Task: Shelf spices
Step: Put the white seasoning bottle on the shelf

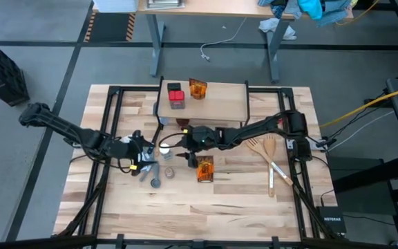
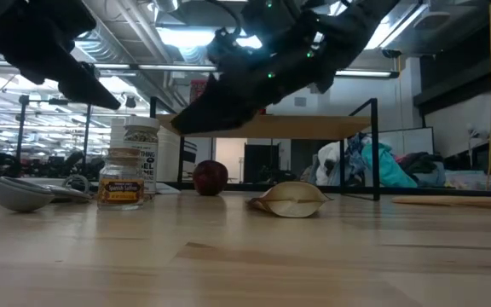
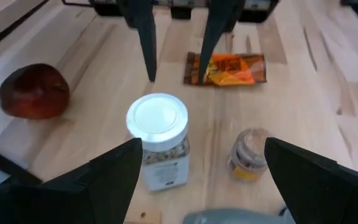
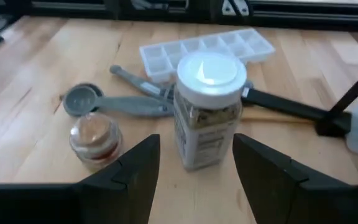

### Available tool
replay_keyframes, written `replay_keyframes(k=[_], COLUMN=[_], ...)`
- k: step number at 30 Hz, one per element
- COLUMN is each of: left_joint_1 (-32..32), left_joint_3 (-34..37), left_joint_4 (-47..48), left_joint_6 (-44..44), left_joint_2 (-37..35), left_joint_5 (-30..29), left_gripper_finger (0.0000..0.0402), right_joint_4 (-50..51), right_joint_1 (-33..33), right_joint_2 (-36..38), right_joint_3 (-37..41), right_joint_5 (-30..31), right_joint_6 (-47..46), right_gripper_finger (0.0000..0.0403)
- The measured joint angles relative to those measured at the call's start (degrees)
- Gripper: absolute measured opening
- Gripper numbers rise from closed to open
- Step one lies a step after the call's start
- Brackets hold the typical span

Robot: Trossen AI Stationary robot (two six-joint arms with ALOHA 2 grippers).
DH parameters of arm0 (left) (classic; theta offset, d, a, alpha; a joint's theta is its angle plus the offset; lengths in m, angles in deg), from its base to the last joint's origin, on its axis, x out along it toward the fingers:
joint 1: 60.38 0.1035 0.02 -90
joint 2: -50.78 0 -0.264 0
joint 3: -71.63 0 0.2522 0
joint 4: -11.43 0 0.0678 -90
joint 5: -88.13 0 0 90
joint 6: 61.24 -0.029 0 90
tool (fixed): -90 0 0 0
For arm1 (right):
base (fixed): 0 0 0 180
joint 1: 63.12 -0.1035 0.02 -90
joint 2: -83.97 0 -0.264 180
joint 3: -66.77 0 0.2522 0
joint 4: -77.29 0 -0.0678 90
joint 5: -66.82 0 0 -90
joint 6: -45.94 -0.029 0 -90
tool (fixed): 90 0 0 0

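A grey floor (image 1: 40, 28) surrounds the plank-topped desk (image 1: 185, 207). Beyond its far edge stands a second table (image 1: 213, 8) on grey legs, cloths (image 1: 309, 10) heaped at its right end. Ceiling lights (image 2: 194, 36) glow overhead.

White-capped jar (image 4: 207, 112) stands upright just ahead of the open right gripper (image 4: 194, 163); brown-capped jar (image 4: 93, 140) beside it; orange packet (image 1: 205, 168) lies flat nearby; shelf (image 1: 216, 104) carries two spices and another orange packet.

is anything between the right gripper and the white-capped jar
Nothing visible. The right gripper is open and lined up on the white-capped jar, with only bare table between its fingers and the jar. The small brown-capped jar stands off to one side, clear of the approach.
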Motion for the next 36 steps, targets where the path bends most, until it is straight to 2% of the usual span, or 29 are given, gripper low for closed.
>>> replay_keyframes(k=[8,16,36], left_joint_1=[0.0,0.0,0.0], left_joint_3=[5.85,8.78,8.81], left_joint_4=[-12.25,-18.15,-17.95], left_joint_6=[-0.41,-0.21,-3.66], left_joint_2=[0.52,0.66,0.66], left_joint_5=[-0.02,-0.04,-0.12], left_gripper_finger=[0.0331,0.0331,0.0331], right_joint_4=[-6.84,-9.18,-12.06], right_joint_1=[0.04,0.04,0.04], right_joint_2=[-2.93,-3.07,-5.78], right_joint_3=[0.02,0.0,-1.0], right_joint_5=[0.01,2.28,1.87], right_joint_6=[0.0,1.47,0.02], right_gripper_finger=[0.0209,0.0209,0.0209])
